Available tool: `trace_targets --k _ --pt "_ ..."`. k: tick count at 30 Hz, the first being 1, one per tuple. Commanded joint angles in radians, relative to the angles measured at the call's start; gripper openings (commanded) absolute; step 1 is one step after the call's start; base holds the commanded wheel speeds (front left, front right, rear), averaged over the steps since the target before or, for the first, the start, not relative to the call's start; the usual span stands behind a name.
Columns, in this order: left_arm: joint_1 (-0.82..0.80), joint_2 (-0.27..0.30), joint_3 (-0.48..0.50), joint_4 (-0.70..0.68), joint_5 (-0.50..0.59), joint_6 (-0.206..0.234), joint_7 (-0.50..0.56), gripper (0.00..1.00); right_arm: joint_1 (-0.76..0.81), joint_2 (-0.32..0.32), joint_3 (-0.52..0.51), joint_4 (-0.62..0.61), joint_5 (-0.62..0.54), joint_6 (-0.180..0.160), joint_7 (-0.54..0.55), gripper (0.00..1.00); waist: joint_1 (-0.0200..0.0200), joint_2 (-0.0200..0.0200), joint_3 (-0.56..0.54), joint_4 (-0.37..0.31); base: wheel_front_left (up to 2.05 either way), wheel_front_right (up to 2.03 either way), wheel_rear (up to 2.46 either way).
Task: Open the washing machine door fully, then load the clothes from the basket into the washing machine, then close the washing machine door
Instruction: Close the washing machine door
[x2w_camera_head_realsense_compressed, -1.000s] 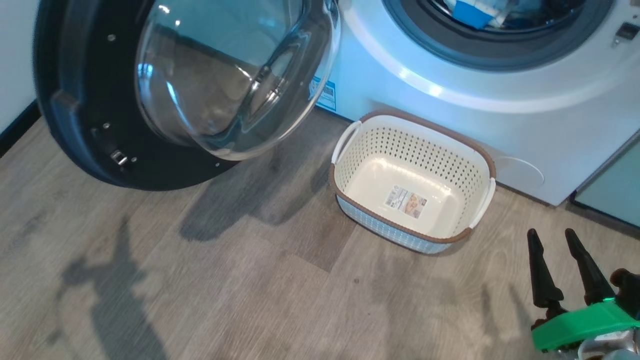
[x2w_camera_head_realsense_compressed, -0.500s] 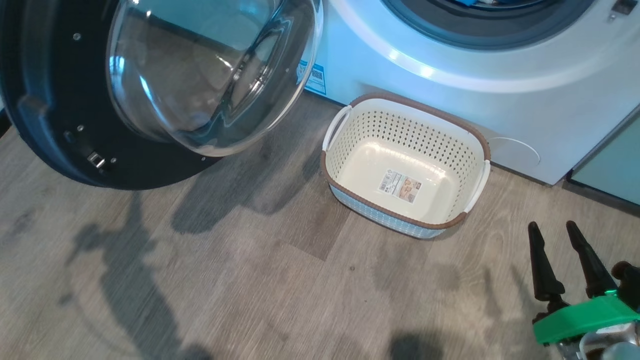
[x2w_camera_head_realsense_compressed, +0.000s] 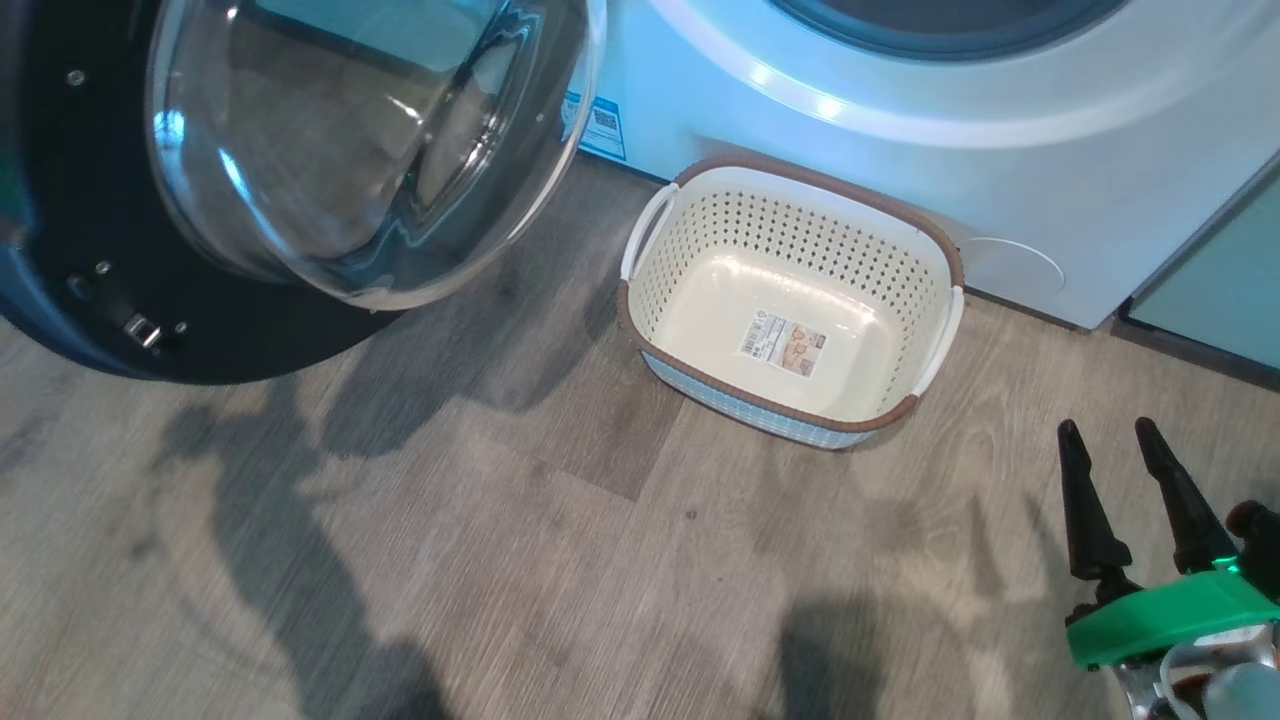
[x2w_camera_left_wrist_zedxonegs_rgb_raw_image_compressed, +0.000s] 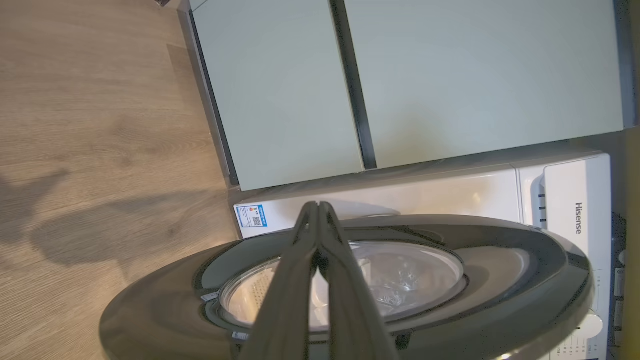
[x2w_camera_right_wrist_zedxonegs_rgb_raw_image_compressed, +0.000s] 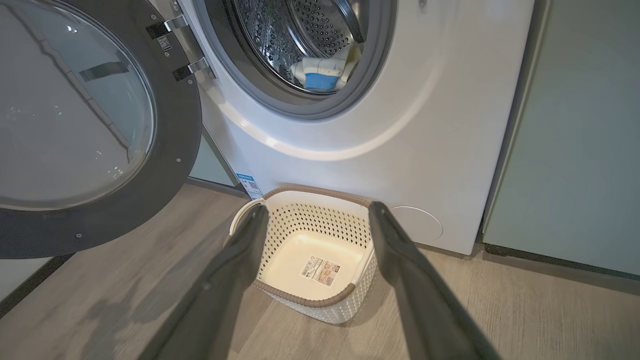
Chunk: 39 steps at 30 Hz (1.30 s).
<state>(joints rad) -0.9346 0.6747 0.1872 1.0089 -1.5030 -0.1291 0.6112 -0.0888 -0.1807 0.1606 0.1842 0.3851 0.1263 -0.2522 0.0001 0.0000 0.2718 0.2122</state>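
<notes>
The washing machine door (x2w_camera_head_realsense_compressed: 60, 250) hangs wide open at the left, glass bowl (x2w_camera_head_realsense_compressed: 350, 150) bulging toward me. The basket (x2w_camera_head_realsense_compressed: 770, 405) stands empty on the floor against the white washing machine (x2w_camera_head_realsense_compressed: 900, 130). Clothes (x2w_camera_right_wrist_zedxonegs_rgb_raw_image_compressed: 320, 75), pale with a blue part, lie inside the steel drum (x2w_camera_right_wrist_zedxonegs_rgb_raw_image_compressed: 310, 30). My right gripper (x2w_camera_head_realsense_compressed: 1107, 428) hovers open and empty to the right of the basket; in its wrist view it (x2w_camera_right_wrist_zedxonegs_rgb_raw_image_compressed: 318, 206) points at the basket (x2w_camera_right_wrist_zedxonegs_rgb_raw_image_compressed: 305, 297), beside the door (x2w_camera_right_wrist_zedxonegs_rgb_raw_image_compressed: 170, 125). My left gripper (x2w_camera_left_wrist_zedxonegs_rgb_raw_image_compressed: 316, 205) is shut on nothing, its fingers over the door's outer face (x2w_camera_left_wrist_zedxonegs_rgb_raw_image_compressed: 500, 260).
Pale teal cabinets (x2w_camera_left_wrist_zedxonegs_rgb_raw_image_compressed: 400, 75) stand on one side of the washer, and another teal cabinet (x2w_camera_right_wrist_zedxonegs_rgb_raw_image_compressed: 575, 125) flanks it on the right. Wood-look floor (x2w_camera_head_realsense_compressed: 500, 560) stretches in front of the basket and door, crossed by shadows.
The head camera has shifted, so basket and washer slide up and left in the picture, the door only left, and the drum opening leaves the top edge. The things themselves stay put; the right gripper stays open.
</notes>
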Motion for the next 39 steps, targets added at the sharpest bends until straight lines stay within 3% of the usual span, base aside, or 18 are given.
trace_targets --k 1,19,39 --pt "-0.033 0.066 0.015 -0.024 0.010 -0.002 0.010 0.00 -0.028 -0.014 0.015 -0.032 -0.014 0.004 -0.010 1.00 -0.0001 0.0000 0.004 -0.004 0.00 0.00 0.00" --pt "-0.043 0.047 -0.034 0.024 0.003 -0.002 0.159 0.00 -0.035 -0.005 0.004 -0.026 -0.016 0.004 -0.010 1.00 -0.0001 0.0000 0.005 -0.018 0.00 0.00 0.00" --pt "0.008 -0.035 -0.077 -0.007 0.001 -0.002 0.228 0.00 0.003 0.014 0.000 -0.014 -0.009 0.004 -0.010 1.00 -0.0001 0.0000 -0.093 -0.014 0.00 0.00 0.00"
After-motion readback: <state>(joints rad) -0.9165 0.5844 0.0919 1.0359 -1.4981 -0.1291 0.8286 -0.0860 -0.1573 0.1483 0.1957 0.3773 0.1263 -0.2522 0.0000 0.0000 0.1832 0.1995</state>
